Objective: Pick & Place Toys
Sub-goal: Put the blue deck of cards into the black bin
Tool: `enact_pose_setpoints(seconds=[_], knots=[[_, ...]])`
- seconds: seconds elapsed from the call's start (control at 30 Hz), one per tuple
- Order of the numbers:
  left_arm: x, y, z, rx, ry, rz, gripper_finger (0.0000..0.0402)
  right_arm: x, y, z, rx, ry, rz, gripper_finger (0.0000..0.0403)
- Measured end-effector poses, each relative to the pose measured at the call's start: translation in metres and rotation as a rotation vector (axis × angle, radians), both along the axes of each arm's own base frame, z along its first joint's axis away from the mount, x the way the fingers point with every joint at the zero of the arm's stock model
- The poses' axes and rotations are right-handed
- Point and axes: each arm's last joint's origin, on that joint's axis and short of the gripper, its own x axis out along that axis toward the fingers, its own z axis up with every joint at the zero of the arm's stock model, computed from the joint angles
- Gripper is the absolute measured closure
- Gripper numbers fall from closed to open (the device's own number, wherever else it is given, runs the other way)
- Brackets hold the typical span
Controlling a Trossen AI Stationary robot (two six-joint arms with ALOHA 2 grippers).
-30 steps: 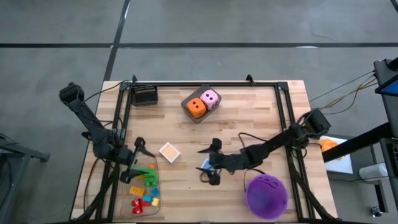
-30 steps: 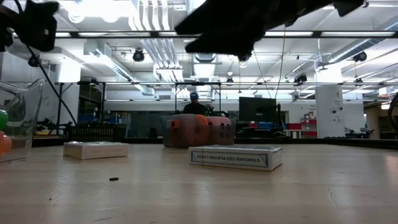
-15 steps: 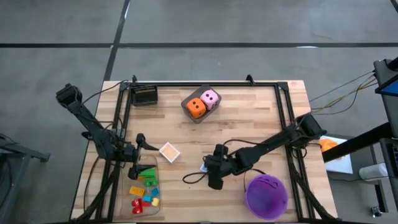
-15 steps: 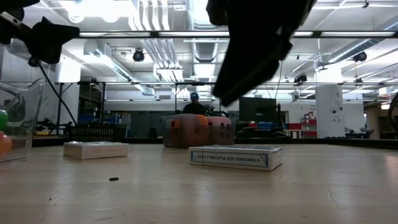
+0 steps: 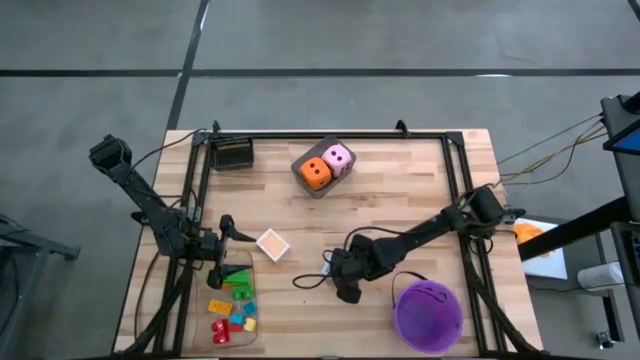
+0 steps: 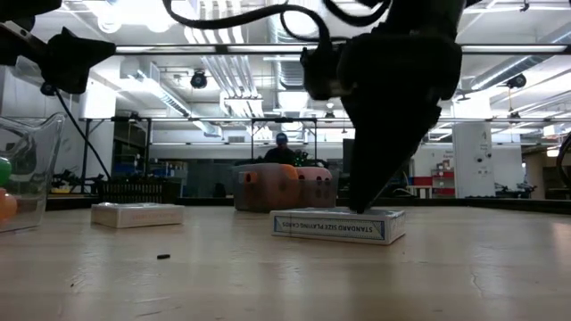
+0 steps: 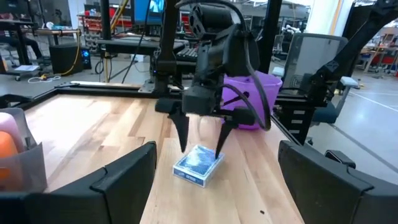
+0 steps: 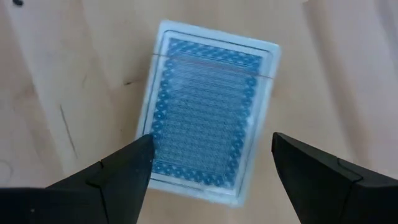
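Right gripper point(image 8: 208, 171) hangs wide open and empty, the flat blue-patterned playing-card box point(image 8: 208, 112) directly beneath, between its fingers. Best squared to the box's narrow sides, lowered flush, then closed. Left gripper point(image 5: 228, 250) waits open over the clear plastic tray point(image 5: 232, 337).

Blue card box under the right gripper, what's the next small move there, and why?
Probably lower the right gripper a little further, then close. Its open fingers straddle the blue card box, which lies flat on the table, and they seem to flank its long sides, not yet pinching it.
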Motion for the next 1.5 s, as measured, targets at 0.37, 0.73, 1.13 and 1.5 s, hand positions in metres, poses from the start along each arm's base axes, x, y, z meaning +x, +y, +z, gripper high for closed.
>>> enact_pose_setpoints(seconds=[0.37, 0.73, 1.13, 1.5], knots=[[0.0, 0.0, 0.0, 0.001, 0.0, 0.002, 0.0064, 0.02, 0.003, -0.043, 0.122, 0.036, 0.022, 0.008], [0.0, 0.001, -0.002, 0.015, 0.012, 0.017, 0.0064, 0.031, 0.009, -0.008, -0.111, -0.015, 0.055, 0.0212], [0.0, 0.001, -0.003, 0.014, 0.017, 0.025, 0.0064, 0.035, 0.024, 0.025, -0.309, -0.019, 0.114, 0.0379], [0.0, 0.001, -0.003, 0.014, 0.018, 0.025, 0.0064, 0.036, 0.032, 0.016, -0.175, 0.032, 0.199, 0.0364]])
